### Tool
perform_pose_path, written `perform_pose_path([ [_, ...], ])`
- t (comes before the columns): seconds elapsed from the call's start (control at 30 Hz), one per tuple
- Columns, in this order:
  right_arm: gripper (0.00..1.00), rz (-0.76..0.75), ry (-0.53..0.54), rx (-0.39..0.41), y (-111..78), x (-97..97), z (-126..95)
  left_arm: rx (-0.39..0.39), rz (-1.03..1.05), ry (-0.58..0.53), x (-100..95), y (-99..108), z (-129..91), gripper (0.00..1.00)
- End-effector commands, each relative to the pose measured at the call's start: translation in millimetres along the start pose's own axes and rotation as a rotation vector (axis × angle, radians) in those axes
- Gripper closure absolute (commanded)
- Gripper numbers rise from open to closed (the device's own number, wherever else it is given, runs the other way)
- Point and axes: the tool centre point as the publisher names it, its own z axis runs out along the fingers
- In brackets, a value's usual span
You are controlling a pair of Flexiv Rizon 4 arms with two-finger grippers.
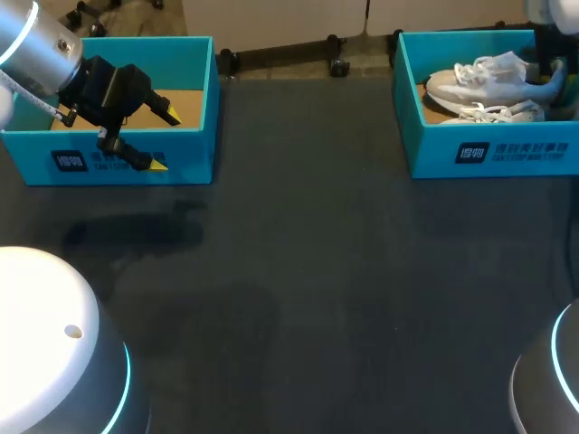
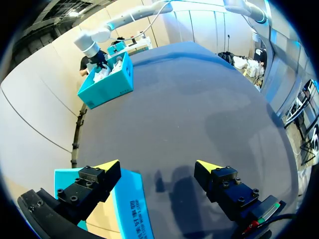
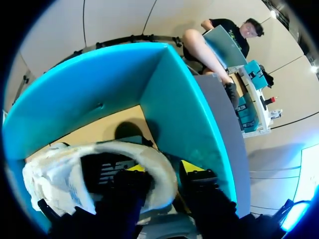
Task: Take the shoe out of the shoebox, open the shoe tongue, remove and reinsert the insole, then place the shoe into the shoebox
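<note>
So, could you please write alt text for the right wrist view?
The right pincer is opening around the heel rim of a white sneaker lying inside a teal shoebox, one finger inside the shoe, the other outside it.

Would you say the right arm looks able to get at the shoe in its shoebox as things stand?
Probably yes: the shoebox is open-topped and the right arm is down inside it, jaws astride the heel collar of the shoe, one inside, one outside. Nothing blocks it.
</note>
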Motion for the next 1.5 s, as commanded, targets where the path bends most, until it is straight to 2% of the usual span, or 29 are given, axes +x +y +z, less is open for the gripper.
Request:
perform_pose_path([
  [0.03,0.60,0.005,-0.005,0.003,3.4,0.6,-2.9,-0.003,0.000,0.000,1.0,-0.4,-0.5,0.00],
  [0.4,0.58,0.040,0.019,-0.017,5.3,-0.3,-18.0,-0.003,0.000,0.000,1.0,-0.4,-0.5,0.00],
  [0.47,0.56,0.058,0.049,-0.020,7.3,0.6,-26.1,-0.003,0.000,0.000,1.0,-0.4,-0.5,0.00],
  [0.87,0.51,0.065,0.072,-0.049,10.6,-4.9,-52.0,-0.003,0.000,0.000,1.0,-0.4,-0.5,0.00],
  [0.93,0.50,0.072,0.090,-0.058,8.7,-7.5,-60.9,-0.003,0.000,0.000,1.0,-0.4,-0.5,0.00],
  [0.97,0.46,0.077,0.105,-0.063,7.7,-8.1,-64.4,-0.003,0.000,0.000,1.0,-0.4,-0.5,0.00],
  [1.13,0.46,0.081,0.182,-0.062,-1.6,-6.7,-80.9,-0.003,0.000,0.000,1.0,-0.4,-0.5,0.00],
  [1.27,0.46,0.049,0.198,-0.065,-11.6,0.6,-93.9,-0.003,0.000,0.000,1.0,-0.4,-0.5,0.00],
  [1.4,0.40,0.046,0.237,-0.073,-17.2,4.5,-107.8,-0.003,0.000,0.000,1.0,-0.4,-0.5,0.00],
  [1.5,0.29,0.029,0.257,-0.085,-21.0,6.4,-120.3,-0.003,0.000,0.000,1.0,-0.4,-0.5,0.00],
])
